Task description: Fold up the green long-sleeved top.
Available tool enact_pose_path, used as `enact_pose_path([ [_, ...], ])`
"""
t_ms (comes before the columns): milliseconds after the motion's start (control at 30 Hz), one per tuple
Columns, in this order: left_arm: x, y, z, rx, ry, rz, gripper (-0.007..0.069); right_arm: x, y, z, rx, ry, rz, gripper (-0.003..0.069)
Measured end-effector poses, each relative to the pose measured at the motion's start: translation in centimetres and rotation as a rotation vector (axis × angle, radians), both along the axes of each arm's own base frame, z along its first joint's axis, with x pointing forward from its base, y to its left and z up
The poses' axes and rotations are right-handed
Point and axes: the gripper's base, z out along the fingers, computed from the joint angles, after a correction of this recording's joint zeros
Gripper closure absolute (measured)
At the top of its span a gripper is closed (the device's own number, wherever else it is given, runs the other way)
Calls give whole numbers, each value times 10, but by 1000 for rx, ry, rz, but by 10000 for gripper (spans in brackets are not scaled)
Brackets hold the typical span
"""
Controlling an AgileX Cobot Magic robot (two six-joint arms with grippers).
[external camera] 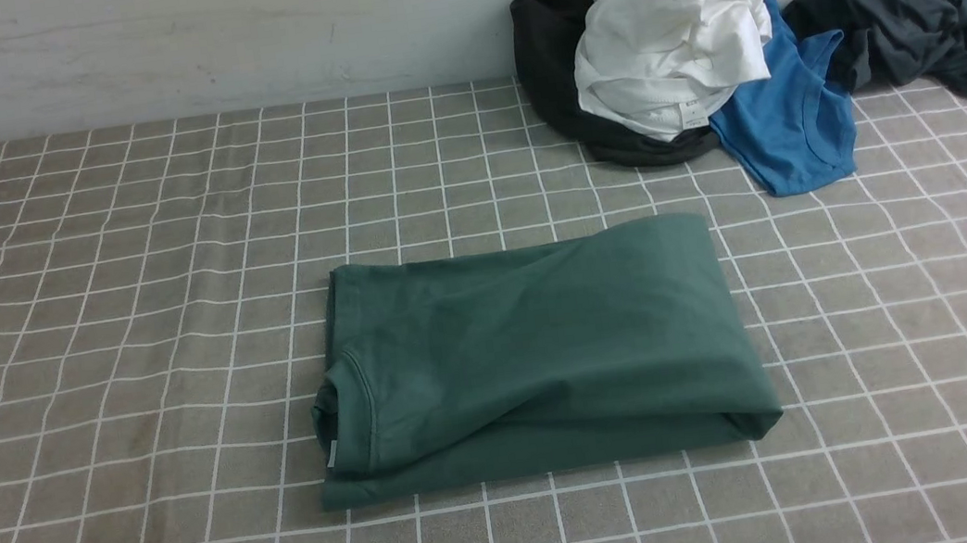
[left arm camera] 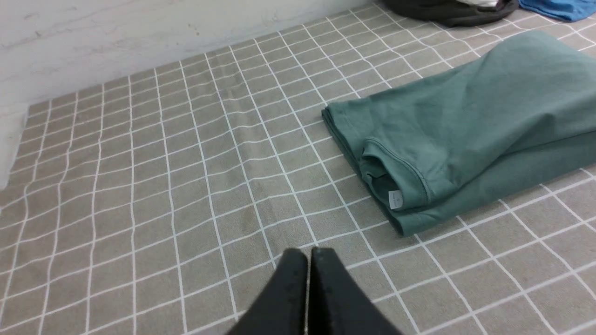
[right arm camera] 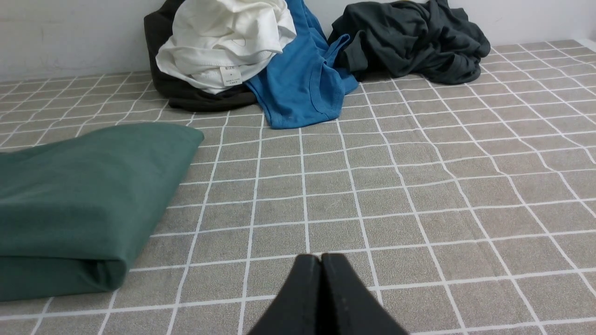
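Already the green long-sleeved top (external camera: 541,353) lies as a folded rectangle mid-table on the checked cloth (external camera: 84,361). My left gripper (left arm camera: 308,253) and right gripper (right arm camera: 320,259) are pressed together, empty. Soft, limp cotton; I'd pinch layered corners, not the collar (left arm camera: 396,167).

Probably a lab-style laundry-folding bench: grid-checked tablecloth (external camera: 84,361), bare white wall (external camera: 182,40), heaped clothes (external camera: 679,49).
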Motion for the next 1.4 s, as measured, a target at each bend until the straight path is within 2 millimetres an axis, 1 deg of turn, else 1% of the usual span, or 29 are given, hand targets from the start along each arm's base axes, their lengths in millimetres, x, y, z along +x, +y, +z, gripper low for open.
enact_pose_path([
  [100, 13, -1, -14, 17, -76, 14, 631, 0, 0, 0, 0, 1, 0, 673],
  [133, 14, -1, -14, 14, -97, 16, 631, 0, 0, 0, 0, 1, 0, 673],
  [167, 21, -2, -28, 17, -148, 31, 631, 0, 0, 0, 0, 1, 0, 673],
  [200, 23, -2, -31, 12, -186, 41, 631, 0, 0, 0, 0, 1, 0, 673],
  [233, 28, -2, -43, 6, -226, 60, 631, 0, 0, 0, 0, 1, 0, 673],
  [267, 29, -1, -50, 3, -247, 82, 631, 0, 0, 0, 0, 1, 0, 673],
  [300, 30, -1, -52, 1, -250, 87, 631, 0, 0, 0, 0, 1, 0, 673],
  [333, 32, 0, -66, -6, -263, 115, 631, 0, 0, 0, 0, 1, 0, 673],
  [367, 33, 1, -78, -15, -257, 150, 631, 0, 0, 0, 0, 1, 0, 673],
  [400, 33, 2, -82, -14, -252, 155, 631, 0, 0, 0, 0, 1, 0, 673],
  [433, 33, 3, -96, -17, -229, 190, 631, 0, 0, 0, 0, 1, 0, 673],
  [500, 32, 5, -109, -26, -197, 220, 631, 0, 0, 0, 0, 1, 0, 673],
  [600, 31, 6, -118, -16, -131, 237, 631, 0, 0, 0, 1, 1, 0, 673],
  [633, 31, 6, -118, -16, -131, 237, 631, 0, 0, 0, 1, 1, 0, 673],
  [667, 30, 5, -122, -15, -80, 237, 631, 0, 0, 0, 1, 1, 0, 673],
  [700, 30, 5, -122, -16, -77, 237, 631, 0, 0, 0, 1, 1, 0, 673],
  [1400, 30, 5, -122, -18, -77, 238, 631, 0, 0, 0, 1, 2, 0, 673],
])
